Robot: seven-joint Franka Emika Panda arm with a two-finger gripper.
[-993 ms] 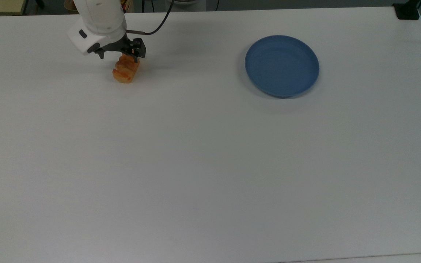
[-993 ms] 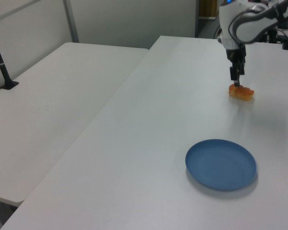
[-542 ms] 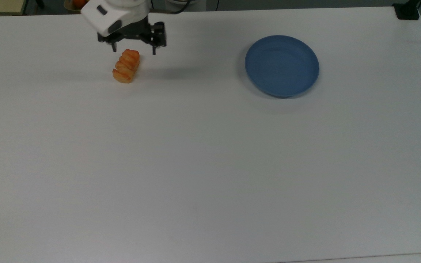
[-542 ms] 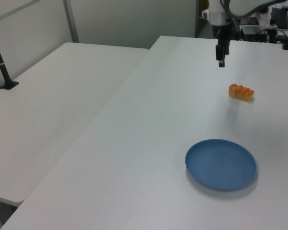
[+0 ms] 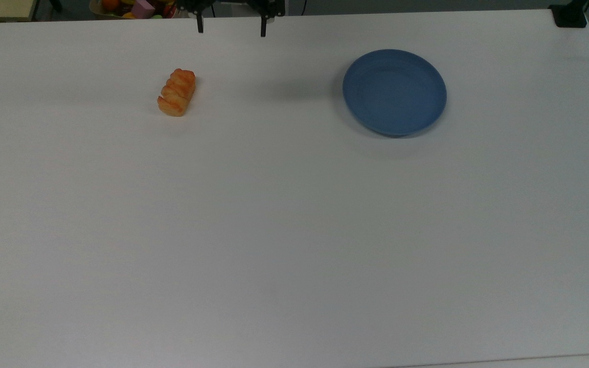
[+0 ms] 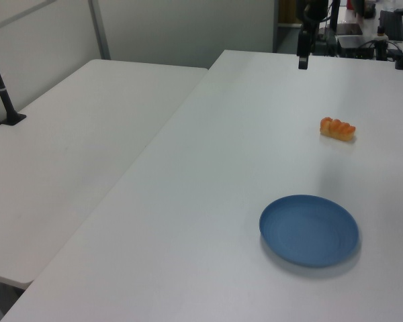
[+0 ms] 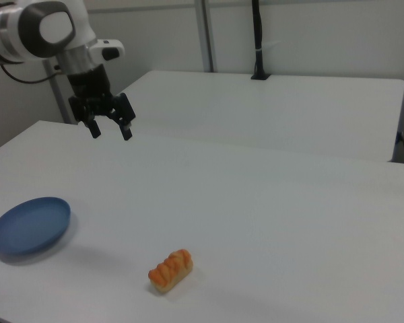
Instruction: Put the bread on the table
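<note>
— Jaws first: how do they stand?

— Spread wide, with nothing between them. The black two-finger gripper (image 7: 109, 129) hangs in the air above the table, its white arm (image 7: 40, 27) rising toward the right view's upper left. In the top view the two fingertips (image 5: 200, 28) poke down from the upper edge, well apart from each other.

— And the small oblong golden-orange bread with its ridged, glazed crust (image 5: 176, 92)?

— Lying flat on the large plain white tabletop (image 5: 294, 230), free of any grip. In the top view it sits toward the upper left, its long axis tilted slightly, near the far edge but not at it. In the right view it lies close to the near edge (image 7: 170, 270).

— What else is on the surface?

— One round blue plate (image 5: 394, 92), bare, well apart from the bread, toward the top view's upper right. In the left view the plate (image 6: 309, 229) is the nearer of the two and the bread (image 6: 338, 128) lies beyond it.

— Open room?

— Plenty. The whole lower part of the table in the top view is bare white, and so is the strip between bread and plate. A second white table (image 6: 67, 154) adjoins along the left view's left side, with a black post (image 6: 1, 84) standing on it. Some coloured items (image 5: 136, 7) sit just past the top view's upper edge.
</note>
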